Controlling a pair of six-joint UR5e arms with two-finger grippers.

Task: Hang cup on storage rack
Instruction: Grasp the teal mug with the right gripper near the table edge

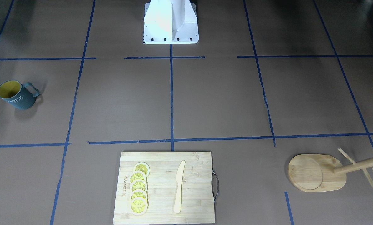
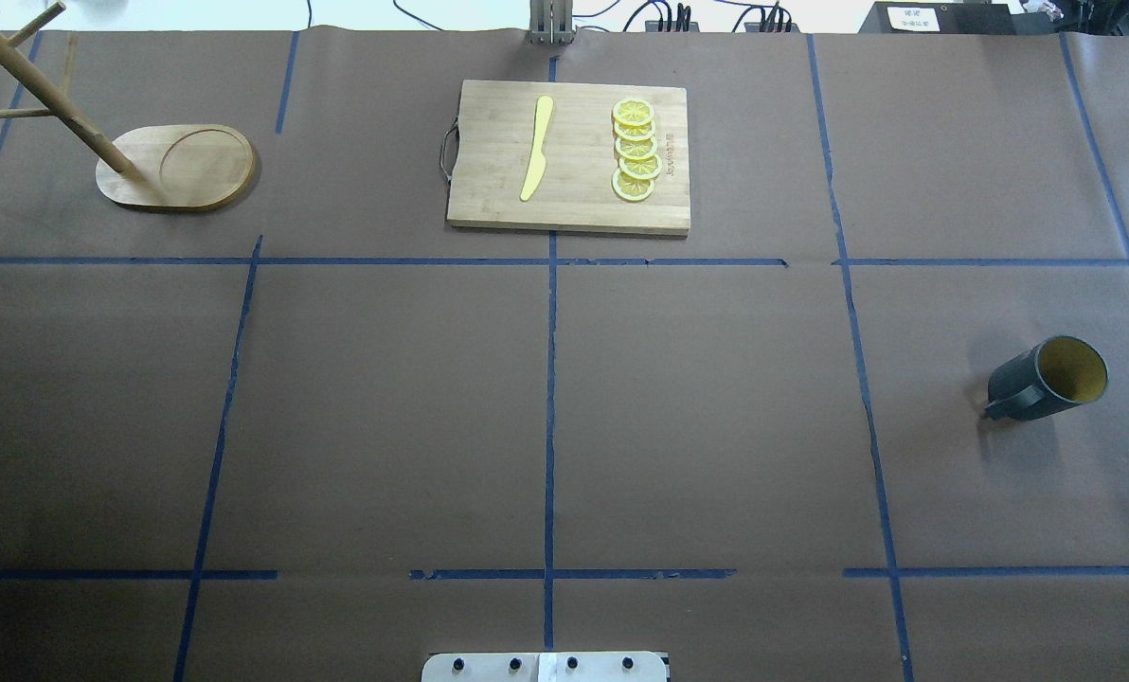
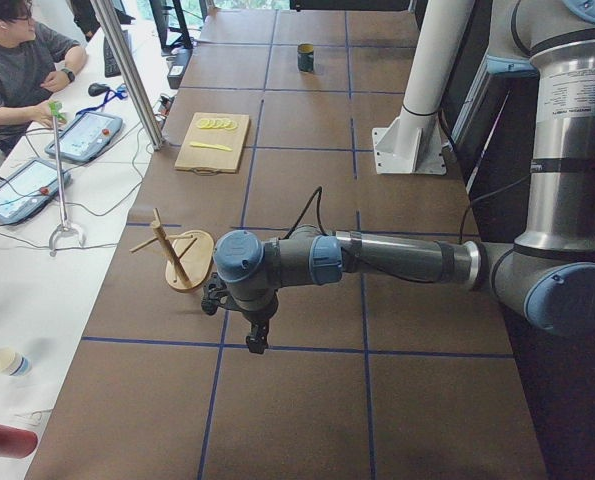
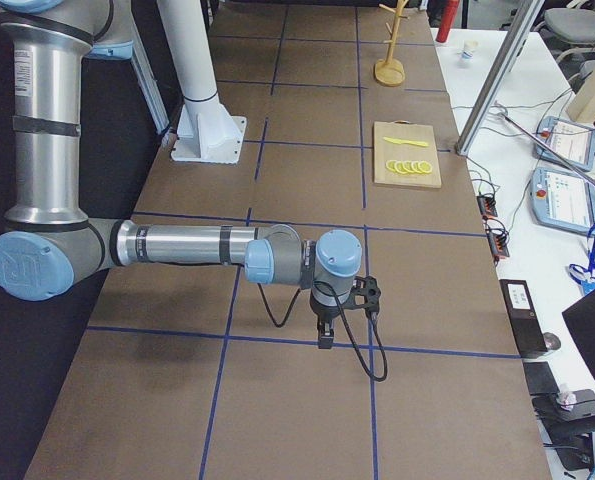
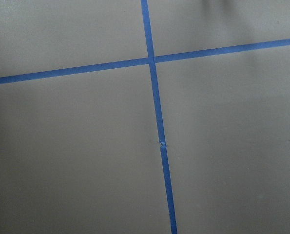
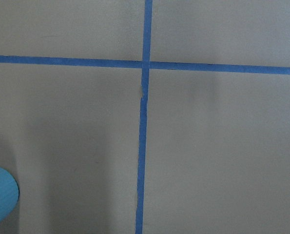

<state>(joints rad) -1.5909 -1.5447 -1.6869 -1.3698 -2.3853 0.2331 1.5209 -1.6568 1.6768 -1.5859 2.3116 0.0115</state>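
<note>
The cup (image 1: 16,95) is a dark teal-grey mug with a yellow inside and white "HOME" lettering. It stands upright on the table's right side (image 2: 1048,379), and far off in the exterior left view (image 3: 305,58). The storage rack (image 2: 186,166), a wooden mug tree with an oval base, stands at the far left corner (image 1: 314,173) (image 3: 177,255) (image 4: 389,50). My left gripper (image 3: 257,340) hangs over the left end of the table. My right gripper (image 4: 324,335) hangs over the right end. Both show only in the side views, so I cannot tell whether they are open or shut. The wrist views show only taped table and, in the right one, part of the cup.
A wooden cutting board (image 2: 489,170) with lemon slices (image 2: 636,152) and a yellow knife (image 2: 536,147) lies at the far middle edge. The white robot base (image 1: 171,23) is on the near side. Blue tape lines grid the brown table. An operator (image 3: 17,70) sits at a side desk.
</note>
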